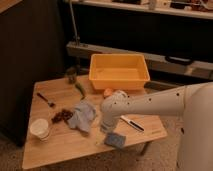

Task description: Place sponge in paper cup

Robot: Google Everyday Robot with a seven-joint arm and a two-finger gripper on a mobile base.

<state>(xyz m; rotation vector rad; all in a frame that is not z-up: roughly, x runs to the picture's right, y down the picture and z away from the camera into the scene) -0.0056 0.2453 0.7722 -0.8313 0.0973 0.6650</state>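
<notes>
Pinch likely soft, light sponge [115, 140] across its short sides where flat on tabletop [65, 147], using released, empty hand [102, 134] hanging just beside it, paper cup [40, 128] well apart.

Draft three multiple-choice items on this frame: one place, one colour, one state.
1. Where is the sponge relative to the paper cup? A inside it; B on the wooden table, far right of it, beside the gripper; C touching it.
2. Bin colour? A yellow; B green; C white.
3. Gripper state? A shut on the sponge; B open, holding nothing; C out of view.
Key: B, it lies flat near the table's front edge; A, its walls are yellow; B, gripper hangs over the table, sponge free beside it.
</notes>
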